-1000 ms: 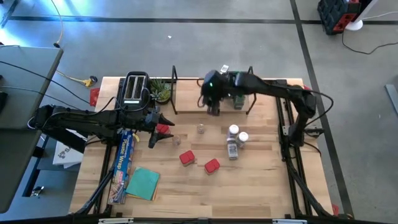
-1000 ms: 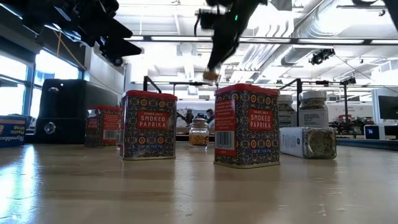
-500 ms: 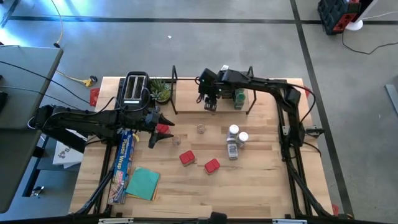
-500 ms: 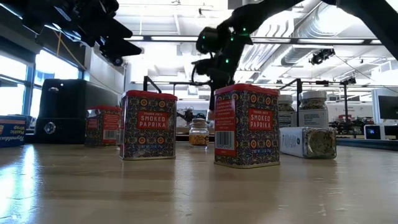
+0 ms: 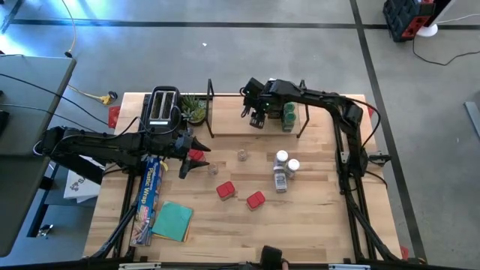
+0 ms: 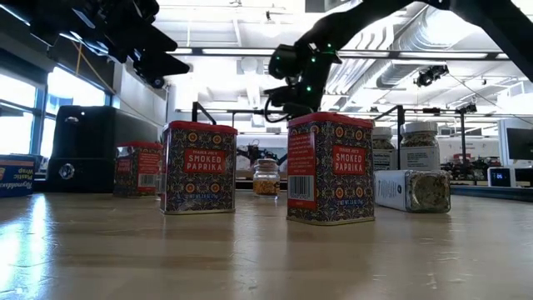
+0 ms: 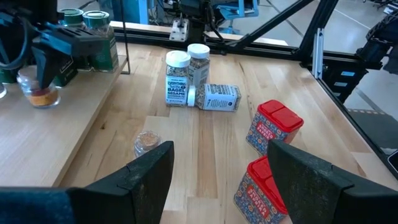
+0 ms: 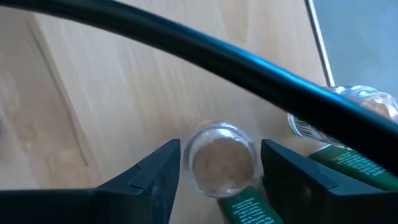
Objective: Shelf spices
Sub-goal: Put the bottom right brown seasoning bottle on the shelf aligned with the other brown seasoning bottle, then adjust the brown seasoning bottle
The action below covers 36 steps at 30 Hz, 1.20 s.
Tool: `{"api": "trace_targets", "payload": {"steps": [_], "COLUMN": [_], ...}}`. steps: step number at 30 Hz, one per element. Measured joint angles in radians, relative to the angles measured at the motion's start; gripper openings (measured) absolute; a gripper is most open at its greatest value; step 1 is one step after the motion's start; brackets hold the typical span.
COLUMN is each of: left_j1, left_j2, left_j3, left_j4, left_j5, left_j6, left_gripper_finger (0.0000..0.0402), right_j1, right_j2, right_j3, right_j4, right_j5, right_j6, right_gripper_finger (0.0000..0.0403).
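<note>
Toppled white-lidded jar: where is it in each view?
High view: toppled jar right of centre on the table, next to two upright white-lidded jars.
Low view: far right, lying before those jars.
Left wrist view: upper middle, beside those jars.
Right wrist view: not in it.
Shared landmark: the upright white-lidded pair.

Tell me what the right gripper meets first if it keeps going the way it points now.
Probably the small clear jar between the right gripper's open fingers, standing on the shelf; depth is unclear.

2 jars point(image 5: 287, 115) on shelf point(image 5: 232, 127) (tins point(image 5: 226, 190) in front)
</note>
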Motion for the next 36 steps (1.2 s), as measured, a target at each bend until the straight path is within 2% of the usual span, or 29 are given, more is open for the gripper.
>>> {"api": "trace_targets", "payload": {"steps": [3, 9, 13, 18, 20, 23, 27, 33, 36], "left_j1": [0.000, 0.000, 0.000, 0.000, 0.000, 0.000, 0.000, -0.001, -0.001], "left_j2": [0.000, 0.000, 0.000, 0.000, 0.000, 0.000, 0.000, 0.000, 0.000], "left_j3": [0.000, 0.000, 0.000, 0.000, 0.000, 0.000, 0.000, 0.000, 0.000], "left_j4": [0.000, 0.000, 0.000, 0.000, 0.001, 0.001, 0.001, 0.001, 0.001], "left_j5": [0.000, 0.001, 0.002, 0.002, 0.003, 0.004, 0.004, 0.011, 0.011], "left_j6": [0.000, 0.000, -0.001, -0.001, -0.002, -0.009, -0.009, -0.016, -0.016], "left_gripper_finger": [0.0255, 0.0255, 0.0255, 0.0255, 0.0255, 0.0255, 0.0255, 0.0255, 0.0255], "right_j1": [-0.007, -0.007, -0.003, 0.020, 0.024, 0.022, -0.001, -0.017, -0.018], "right_j2": [-0.001, -0.001, -0.003, -0.006, -0.007, -0.009, -0.003, 0.058, 0.089], "right_j3": [0.000, 0.000, 0.007, 0.109, 0.160, 0.212, 0.214, 0.213, 0.213], "right_j4": [0.007, 0.069, 0.090, -0.061, -0.143, -0.237, -0.285, -0.302, -0.298], "right_j5": [0.013, 0.135, 0.140, 0.117, 0.070, -0.014, -0.083, -0.089, -0.070], "right_j6": [-0.005, -0.041, -0.071, -0.101, -0.100, -0.079, -0.070, -0.072, -0.074], "right_gripper_finger": [0.0234, 0.0244, 0.0245, 0.0245, 0.0242, 0.0232, 0.0204, 0.0158, 0.0148]}}
